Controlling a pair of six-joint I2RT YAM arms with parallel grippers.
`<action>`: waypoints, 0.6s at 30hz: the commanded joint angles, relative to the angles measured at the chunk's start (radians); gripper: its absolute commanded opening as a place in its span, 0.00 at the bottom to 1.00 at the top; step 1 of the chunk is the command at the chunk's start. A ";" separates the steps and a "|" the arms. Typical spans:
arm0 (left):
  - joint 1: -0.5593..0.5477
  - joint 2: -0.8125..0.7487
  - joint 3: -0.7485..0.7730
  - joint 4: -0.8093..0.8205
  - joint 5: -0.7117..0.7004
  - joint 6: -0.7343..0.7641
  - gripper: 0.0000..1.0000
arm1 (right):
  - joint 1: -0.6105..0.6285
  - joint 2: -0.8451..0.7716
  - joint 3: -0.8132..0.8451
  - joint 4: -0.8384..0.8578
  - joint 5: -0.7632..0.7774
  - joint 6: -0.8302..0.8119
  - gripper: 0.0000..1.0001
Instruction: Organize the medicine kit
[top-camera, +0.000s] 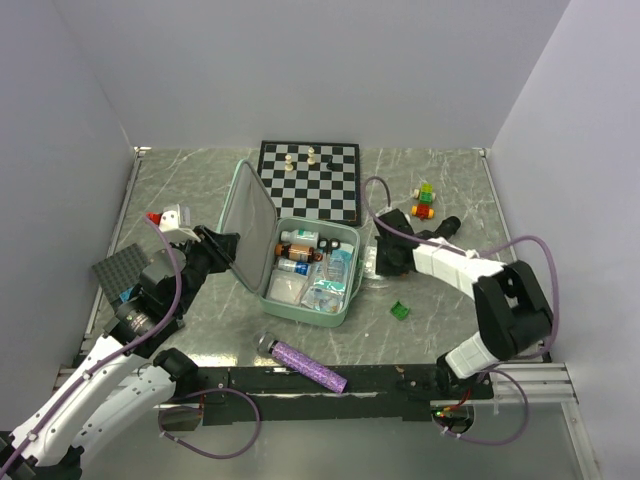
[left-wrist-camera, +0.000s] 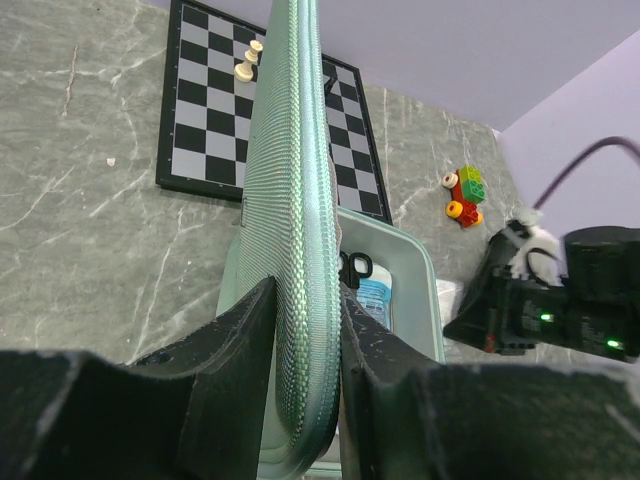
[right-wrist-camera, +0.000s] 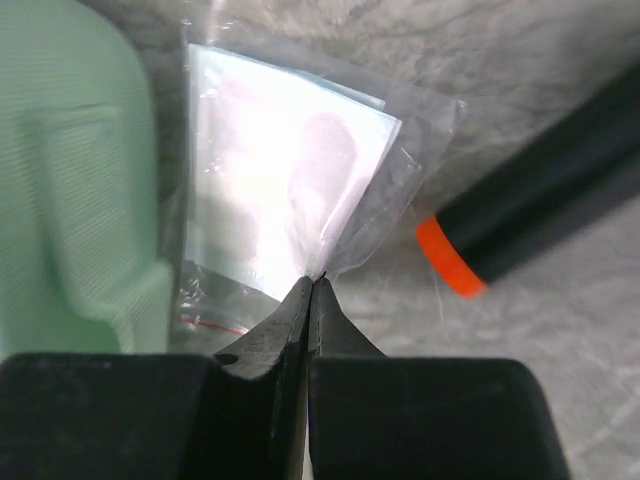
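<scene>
Right gripper (right-wrist-camera: 312, 285) pinches a clear plastic sachet (right-wrist-camera: 280, 170) by its corner, just right of the mint-green soft zip medicine kit (top-camera: 303, 318). Left gripper (left-wrist-camera: 305, 325) clamps the kit's raised lid (left-wrist-camera: 295, 150); the kit sits mid-table, near of a black-and-white chessboard (top-camera: 310, 185).

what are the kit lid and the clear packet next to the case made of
The kit lid looks like woven fabric over a soft shell, mint green, matte with a faint sheen; a fine weave shows across it. The packet is most likely thin clear plastic film, glossy; it creases and catches glare, with something white and flat inside.
</scene>
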 joint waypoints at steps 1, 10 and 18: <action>0.002 0.007 -0.003 -0.007 0.011 0.000 0.33 | 0.005 -0.161 0.018 -0.060 0.037 0.006 0.00; 0.002 0.005 0.003 -0.005 0.019 -0.008 0.33 | 0.033 -0.328 0.108 -0.164 0.051 -0.008 0.00; 0.001 -0.012 -0.002 0.016 0.034 -0.014 0.34 | 0.185 -0.332 0.305 -0.209 0.069 -0.011 0.00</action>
